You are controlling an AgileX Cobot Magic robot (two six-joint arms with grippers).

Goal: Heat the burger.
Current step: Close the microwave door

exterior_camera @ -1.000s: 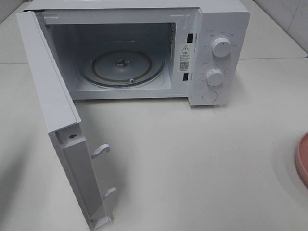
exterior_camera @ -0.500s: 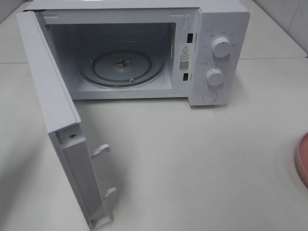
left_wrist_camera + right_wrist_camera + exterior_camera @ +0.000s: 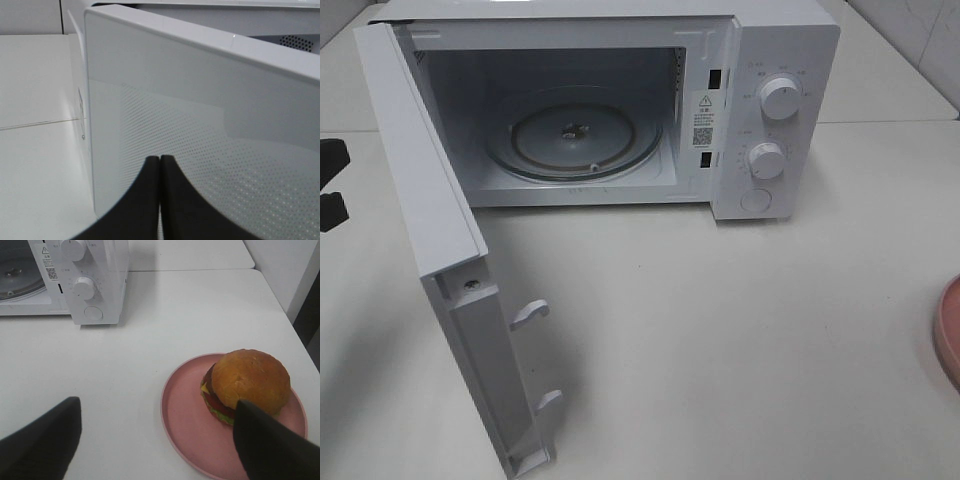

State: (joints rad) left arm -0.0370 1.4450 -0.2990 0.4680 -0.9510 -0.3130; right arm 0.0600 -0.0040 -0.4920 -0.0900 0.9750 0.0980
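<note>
White counter (image 3: 740, 330) carrying a microwave (image 3: 775, 40), door (image 3: 420, 200) swung open, turntable (image 3: 572, 135) bare. Pink plate (image 3: 190, 430) bearing the burger (image 3: 246, 384). Right tool (image 3: 157, 440) spread wide above the plate; left tool (image 3: 160, 200) pinched closed beside the door.

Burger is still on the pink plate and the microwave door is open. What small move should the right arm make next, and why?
Probably lower the right gripper and shift it toward the burger until the bun sits between its open fingers. The burger rests untouched on the pink plate, nearer one finger than centered, and the microwave stands open with its glass turntable bare. The left gripper is shut beside the door.
</note>
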